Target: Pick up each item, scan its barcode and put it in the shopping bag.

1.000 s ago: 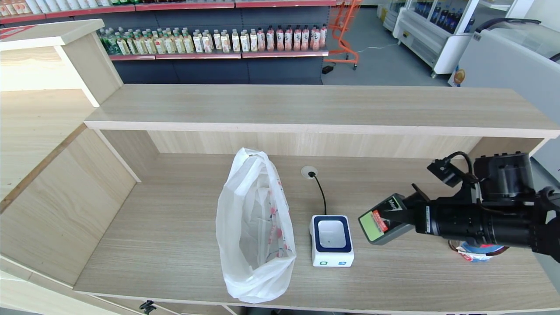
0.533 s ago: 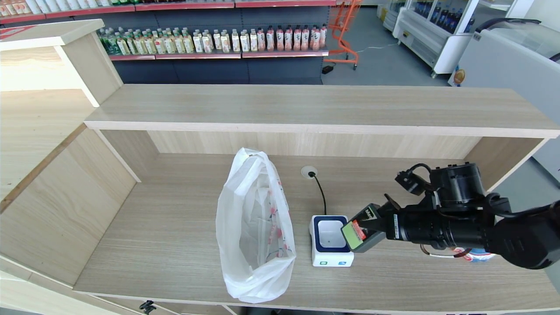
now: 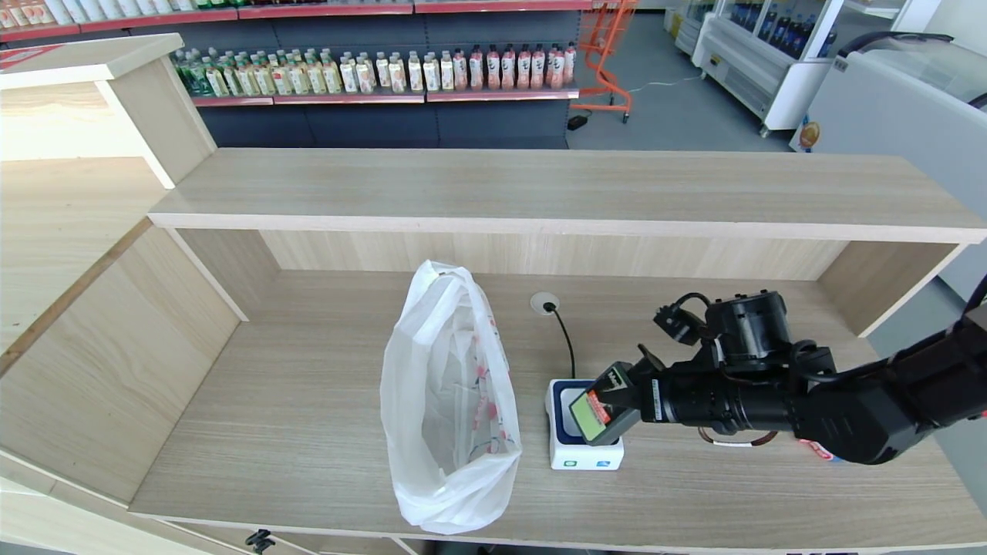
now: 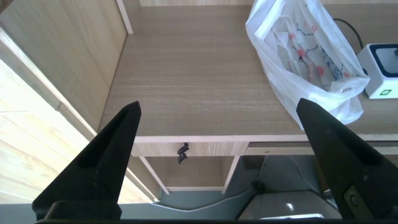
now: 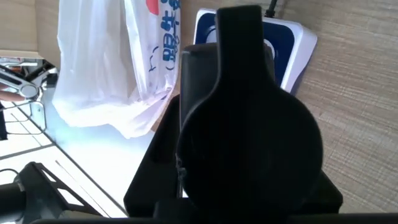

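The right arm has swung the small box (image 3: 595,407) leftwards, from well beside the scanner (image 3: 586,459) to over its window. The right end effector (image 3: 619,391) is clenched on one end of the box, leaving the labelled face bare. The box looks light and stiff, so an end pinch should do. The left wrist view adds the left end effector (image 4: 219,107), spread wide and empty, near the shopping bag (image 4: 311,56) on the counter (image 4: 186,81).
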Robot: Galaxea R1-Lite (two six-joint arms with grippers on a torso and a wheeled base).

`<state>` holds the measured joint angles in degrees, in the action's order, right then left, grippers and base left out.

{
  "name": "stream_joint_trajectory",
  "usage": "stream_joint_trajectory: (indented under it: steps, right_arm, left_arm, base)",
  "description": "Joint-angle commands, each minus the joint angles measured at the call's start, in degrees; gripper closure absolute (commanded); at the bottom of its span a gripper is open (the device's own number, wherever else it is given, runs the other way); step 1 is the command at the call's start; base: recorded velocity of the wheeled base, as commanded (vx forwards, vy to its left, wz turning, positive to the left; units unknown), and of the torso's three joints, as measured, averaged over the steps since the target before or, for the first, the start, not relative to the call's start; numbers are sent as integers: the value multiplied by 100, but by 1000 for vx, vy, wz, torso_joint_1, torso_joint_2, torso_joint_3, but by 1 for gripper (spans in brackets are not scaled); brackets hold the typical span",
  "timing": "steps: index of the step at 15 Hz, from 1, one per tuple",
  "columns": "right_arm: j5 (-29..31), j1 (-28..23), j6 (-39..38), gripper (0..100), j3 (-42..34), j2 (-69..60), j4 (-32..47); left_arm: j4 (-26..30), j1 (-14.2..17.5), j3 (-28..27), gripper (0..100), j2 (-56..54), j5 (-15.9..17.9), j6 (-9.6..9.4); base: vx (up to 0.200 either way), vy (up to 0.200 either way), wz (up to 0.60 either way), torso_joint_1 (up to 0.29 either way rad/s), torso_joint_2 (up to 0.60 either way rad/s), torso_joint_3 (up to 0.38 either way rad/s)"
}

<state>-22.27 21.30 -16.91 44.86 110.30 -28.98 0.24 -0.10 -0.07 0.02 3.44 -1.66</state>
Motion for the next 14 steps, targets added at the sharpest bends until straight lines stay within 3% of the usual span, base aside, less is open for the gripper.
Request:
stream_joint_trajectory:
  steps: [1, 9, 14]
  right_arm:
    - [4, 68, 12, 100, 40, 238, -91]
    - [30, 147, 126, 100, 146, 202, -187]
    - [12, 103, 135, 100, 128, -1758, -99]
  left_arm:
    - [2, 1, -1, 0, -2, -1, -1]
    - [2, 1, -1, 0, -2, -1, -1]
    - [2, 1, 7, 0, -2, -1, -1]
  base:
    - [0, 0, 0, 0, 0, 0]
    - [0, 0, 0, 0, 0, 0]
    - [0, 0, 0, 0, 0, 0]
